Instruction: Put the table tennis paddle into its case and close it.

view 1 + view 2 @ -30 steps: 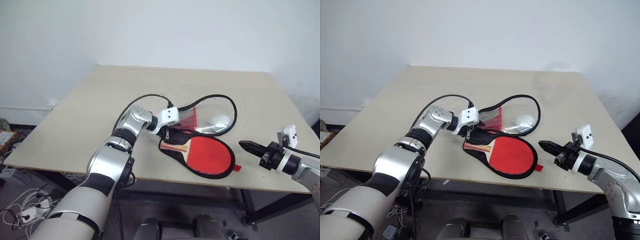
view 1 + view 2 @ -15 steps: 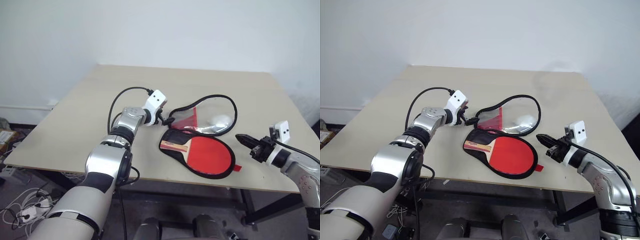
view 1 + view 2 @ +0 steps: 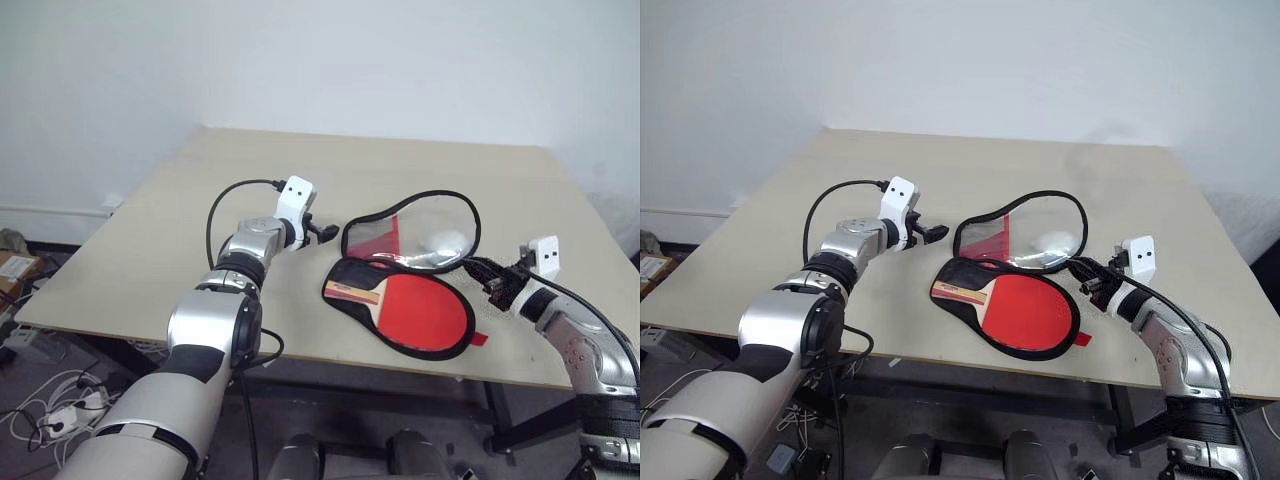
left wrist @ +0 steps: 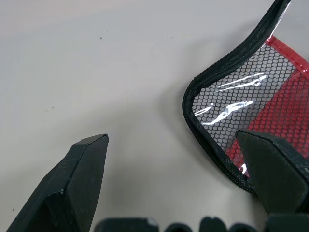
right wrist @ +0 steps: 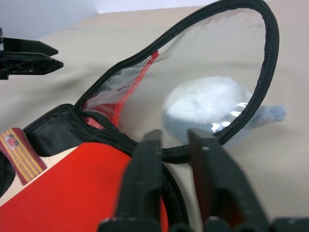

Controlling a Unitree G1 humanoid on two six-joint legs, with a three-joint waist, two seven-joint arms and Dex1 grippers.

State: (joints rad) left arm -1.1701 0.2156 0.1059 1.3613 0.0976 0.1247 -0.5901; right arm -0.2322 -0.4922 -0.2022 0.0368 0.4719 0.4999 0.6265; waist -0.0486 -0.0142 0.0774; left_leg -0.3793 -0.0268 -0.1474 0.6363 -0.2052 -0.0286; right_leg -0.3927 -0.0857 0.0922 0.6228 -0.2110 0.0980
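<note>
Round red rubber-faced table tennis paddle with striped wooden handle lying in the lower half of the paddle-shaped black fabric case, near the front edge of the beige worktop, right of middle. Clear-panelled lid of the case flipped open toward the back edge. Left gripper spread wide just beside the lid's rim, apart from it. Right gripper partly parted at the black piped edge of the lid's rounded right end, possibly pinching it
</note>
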